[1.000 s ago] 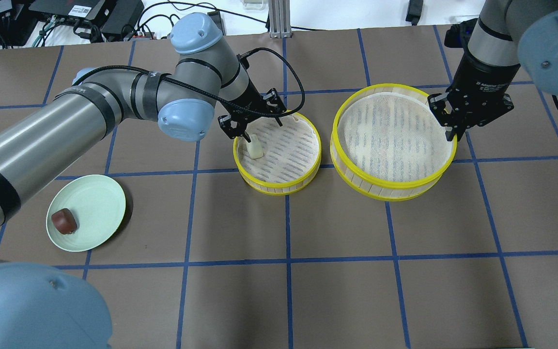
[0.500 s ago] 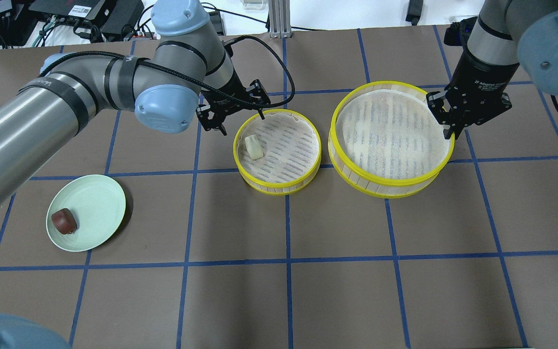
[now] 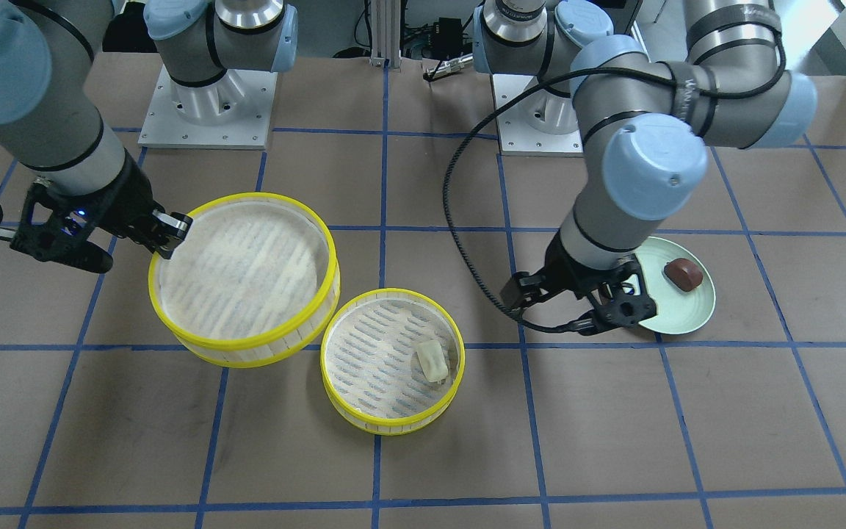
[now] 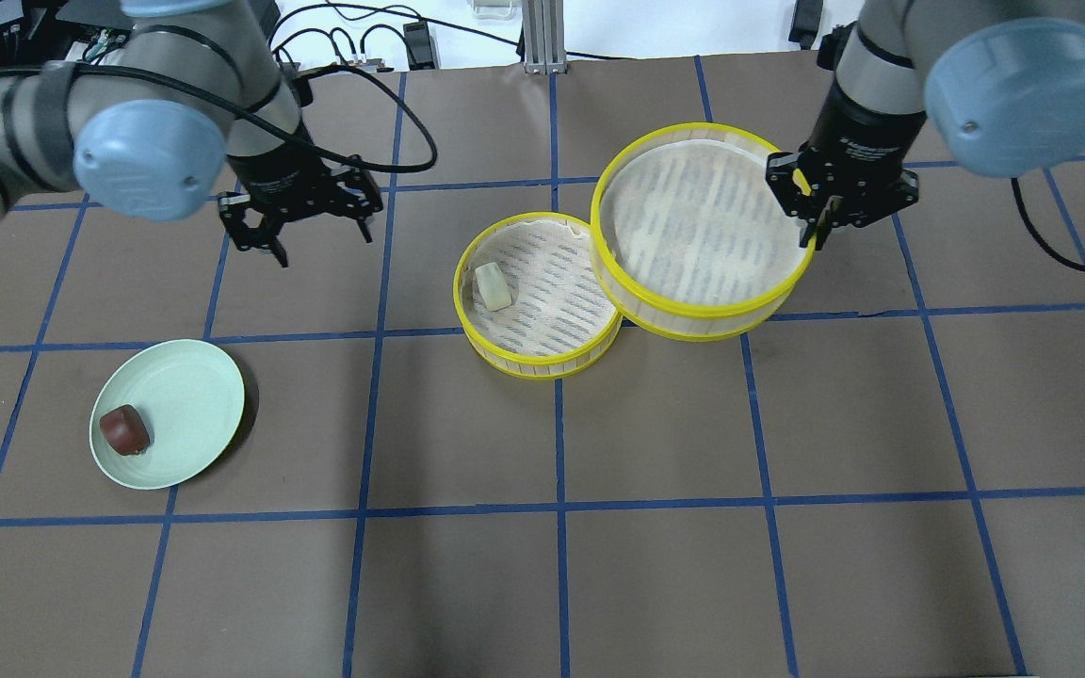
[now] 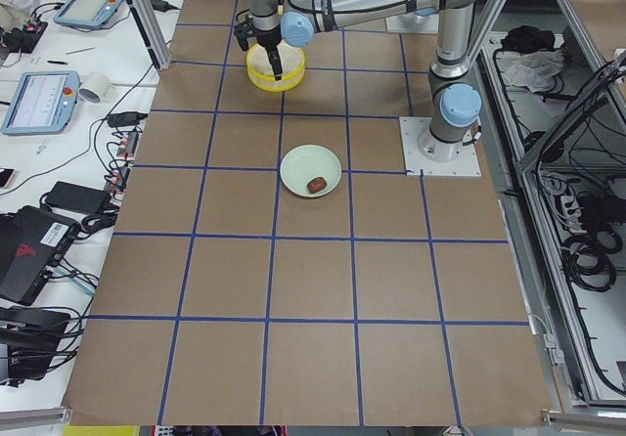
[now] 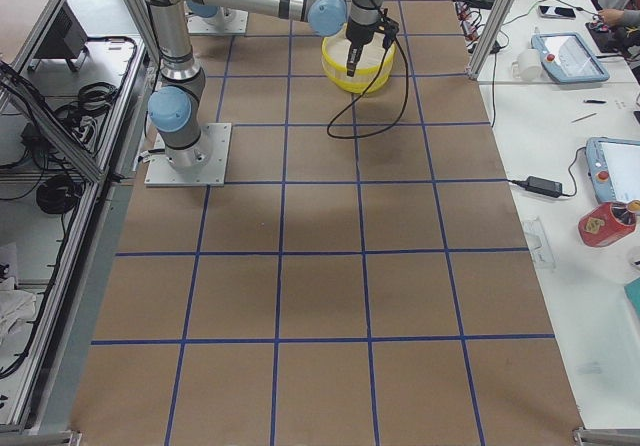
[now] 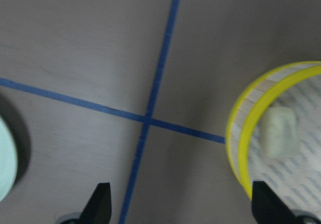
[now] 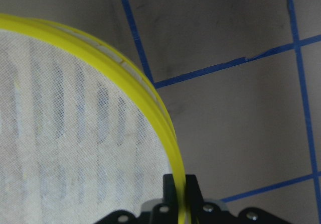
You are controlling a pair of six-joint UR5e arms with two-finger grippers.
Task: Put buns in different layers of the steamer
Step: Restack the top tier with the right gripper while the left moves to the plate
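1. Green plate (image 4: 194,395), near left of the bench (image 4: 655,565). Carries the brown bun (image 4: 124,430) on its left part; the bun is untouched.
2. Left tool (image 4: 321,245), farther back, between the plate and the steamer. Fingers spread wide, holding nothing.
3. Smaller layer (image 4: 542,367), centre, flat on the bench. The pale bun (image 4: 493,286) lies inside, near its left wall.
4. Larger layer (image 4: 693,325), right of centre, apparently raised off the bench. Its edge overlaps the smaller layer's right rim.
5. Right tool (image 4: 814,231), closed tight on the larger layer's yellow rim at its right side.

Handling, judged: the buns look soft and light, so pinch gently across the middle. The layer looks light and thin-walled; held by one rim point, it may tilt.
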